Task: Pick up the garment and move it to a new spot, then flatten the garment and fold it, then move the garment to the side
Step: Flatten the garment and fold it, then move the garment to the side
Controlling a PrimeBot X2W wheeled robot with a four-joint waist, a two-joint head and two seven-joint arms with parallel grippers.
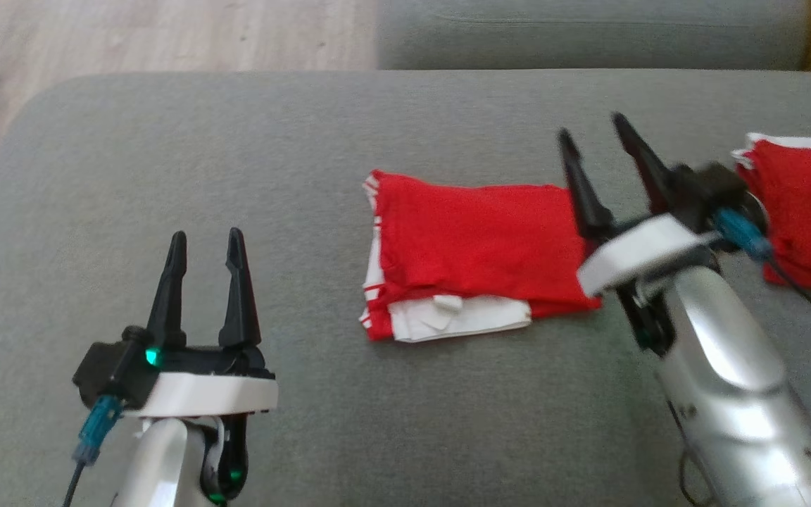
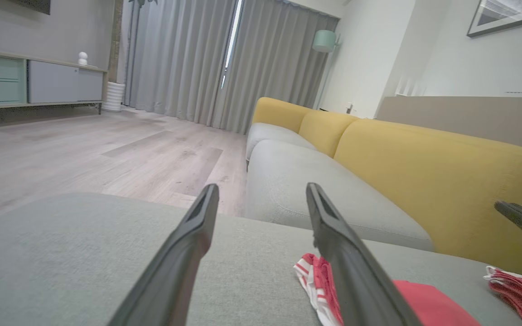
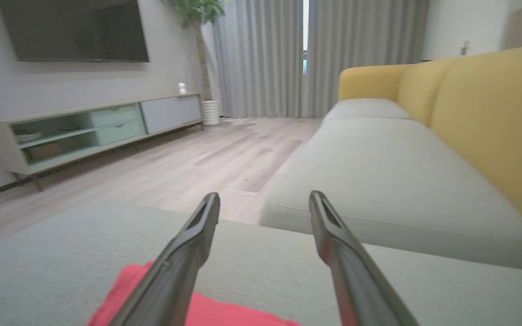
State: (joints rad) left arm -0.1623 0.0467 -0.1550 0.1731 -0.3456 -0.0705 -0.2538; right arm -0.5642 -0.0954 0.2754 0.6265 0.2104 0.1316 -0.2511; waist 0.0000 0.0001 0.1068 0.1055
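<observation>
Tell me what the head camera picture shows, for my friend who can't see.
A folded red garment with white trim lies on a grey cushion. The right gripper is open and empty at the garment's right edge, the left gripper open at the lower left. Another folded red cloth sits at the far right.

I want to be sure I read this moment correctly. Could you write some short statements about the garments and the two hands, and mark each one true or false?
1. The left hand grips the folded red garment. False: it is open and empty, well apart from the garment, over the bare grey cushion.
2. The right hand is open. True.
3. The folded red garment lies flat on the grey cushion. True.
4. A second red garment lies on the wooden floor. False: it lies on the cushion too, on the far side of the right hand from the folded one.
</observation>
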